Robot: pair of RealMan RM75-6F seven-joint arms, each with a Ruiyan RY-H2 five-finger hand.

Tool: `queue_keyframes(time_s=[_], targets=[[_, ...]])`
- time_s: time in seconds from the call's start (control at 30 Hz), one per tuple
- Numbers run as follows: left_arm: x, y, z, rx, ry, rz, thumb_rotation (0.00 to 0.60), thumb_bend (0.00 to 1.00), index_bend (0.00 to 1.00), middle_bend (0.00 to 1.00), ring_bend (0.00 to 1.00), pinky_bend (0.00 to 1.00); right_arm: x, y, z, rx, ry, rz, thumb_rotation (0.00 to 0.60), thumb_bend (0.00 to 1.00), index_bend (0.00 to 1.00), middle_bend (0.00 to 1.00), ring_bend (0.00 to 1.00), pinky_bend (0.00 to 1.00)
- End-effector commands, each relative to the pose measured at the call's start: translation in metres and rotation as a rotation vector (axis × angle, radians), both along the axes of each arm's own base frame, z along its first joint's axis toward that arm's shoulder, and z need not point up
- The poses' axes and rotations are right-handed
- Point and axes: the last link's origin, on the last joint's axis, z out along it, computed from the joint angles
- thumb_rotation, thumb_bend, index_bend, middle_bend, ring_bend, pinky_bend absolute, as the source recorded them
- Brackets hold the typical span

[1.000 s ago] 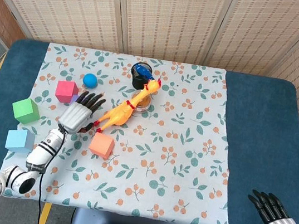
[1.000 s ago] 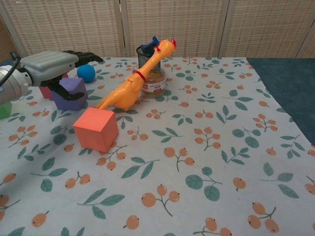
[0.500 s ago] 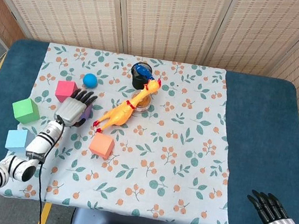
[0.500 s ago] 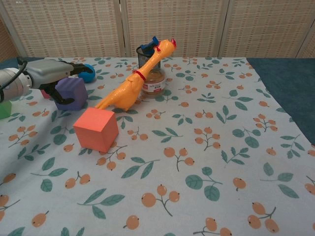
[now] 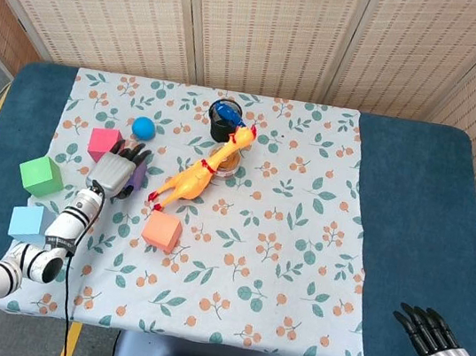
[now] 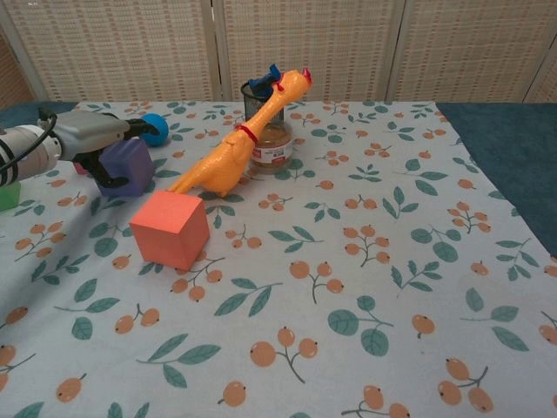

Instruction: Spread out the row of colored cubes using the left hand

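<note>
My left hand (image 5: 114, 170) lies over the purple cube (image 5: 137, 176) on the floral cloth. In the chest view this hand (image 6: 91, 135) grips the purple cube (image 6: 130, 165), thumb on its left face and the other fingers across the top. A pink cube (image 5: 105, 142) sits just behind, a green cube (image 5: 41, 175) and a light blue cube (image 5: 31, 222) stand to the left on the cloth's edge, and an orange cube (image 5: 162, 232) is nearer the front. My right hand (image 5: 445, 352) hangs off the table's front right corner, fingers apart and holding nothing.
A yellow rubber chicken (image 5: 198, 176) lies right of the purple cube, its head leaning on a jar (image 5: 227, 160). Behind the jar stands a black cup (image 5: 224, 120). A blue ball (image 5: 143, 126) sits just beyond my left hand's fingertips.
My left hand has moved back and to the left, and its spread fingers have come down over the purple cube. The right hand stays put.
</note>
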Motion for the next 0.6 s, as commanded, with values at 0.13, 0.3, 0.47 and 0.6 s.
queue_keyframes(time_s=[0.13, 0.3, 0.47, 0.6], targets=[[-0.0014, 0.0009, -0.0005, 0.0, 0.001, 0.008, 0.6, 0.37, 0.0, 0.0, 0.34, 0.0, -0.0001, -0.0001, 0.0001, -0.001, 0.0, -0.001, 0.6, 0.12, 0.0, 0.0, 0.0, 0.0], [-0.0045, 0.0026, 0.0008, 0.013, 0.019, 0.007, 0.6, 0.42, 0.0, 0.0, 0.44, 0.0, -0.0003, -0.0002, -0.0005, 0.003, 0.003, -0.001, 0.6, 0.12, 0.0, 0.0, 0.0, 0.0], [-0.0062, 0.0032, 0.0005, 0.03, 0.013, 0.013, 0.6, 0.47, 0.0, 0.04, 0.54, 0.03, 0.0002, 0.0004, -0.0005, 0.003, 0.002, 0.001, 0.6, 0.12, 0.0, 0.0, 0.0, 0.0], [-0.0036, 0.0, 0.0021, 0.031, 0.002, -0.003, 0.6, 0.49, 0.0, 0.07, 0.59, 0.06, 0.0003, 0.0006, -0.0007, 0.003, 0.002, 0.002, 0.6, 0.12, 0.0, 0.0, 0.0, 0.0]])
